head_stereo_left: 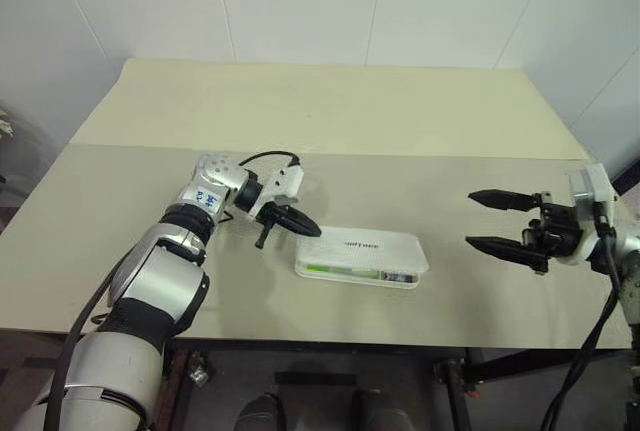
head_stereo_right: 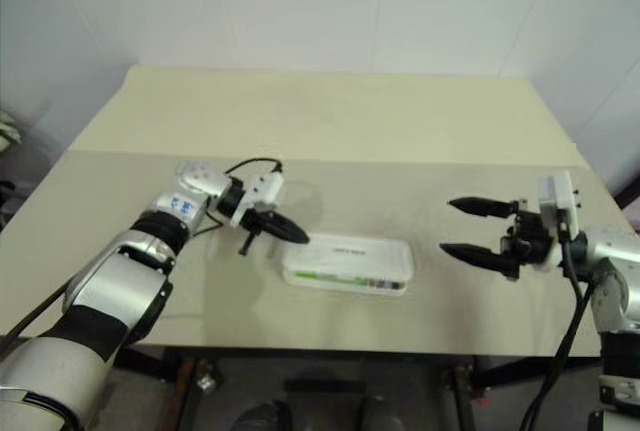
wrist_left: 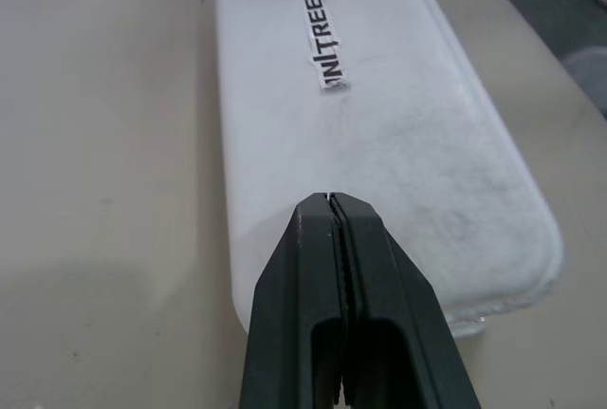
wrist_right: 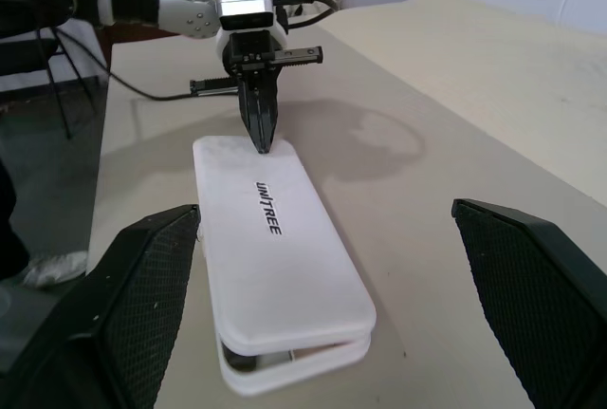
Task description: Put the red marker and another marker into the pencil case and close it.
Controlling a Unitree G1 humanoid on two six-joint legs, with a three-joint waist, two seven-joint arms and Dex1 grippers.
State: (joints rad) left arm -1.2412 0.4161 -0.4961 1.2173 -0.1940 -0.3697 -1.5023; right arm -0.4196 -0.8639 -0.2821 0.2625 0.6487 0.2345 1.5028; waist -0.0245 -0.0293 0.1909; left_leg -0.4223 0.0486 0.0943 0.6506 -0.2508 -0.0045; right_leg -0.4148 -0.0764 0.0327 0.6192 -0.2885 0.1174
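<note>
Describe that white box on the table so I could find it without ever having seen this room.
On the beige table, look near the front edge, between the two black-fingered grippers. The pencil case lies flat there: a white rectangular plastic box with rounded corners. Small dark lettering marks its lid, something green shows through its front side, and the shut left gripper points at one end.

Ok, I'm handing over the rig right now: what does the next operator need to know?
Left end effector: shut, empty, tips at the case's near end, on or just above the lid.
Right end effector: open, empty, off to the case's right.
Case: on the table, lid down but a gap shows at one end in the right wrist view. A green marker shows through its side; the red one can't be made out.
Left: press the lid fully shut, then confirm both markers are inside.
</note>
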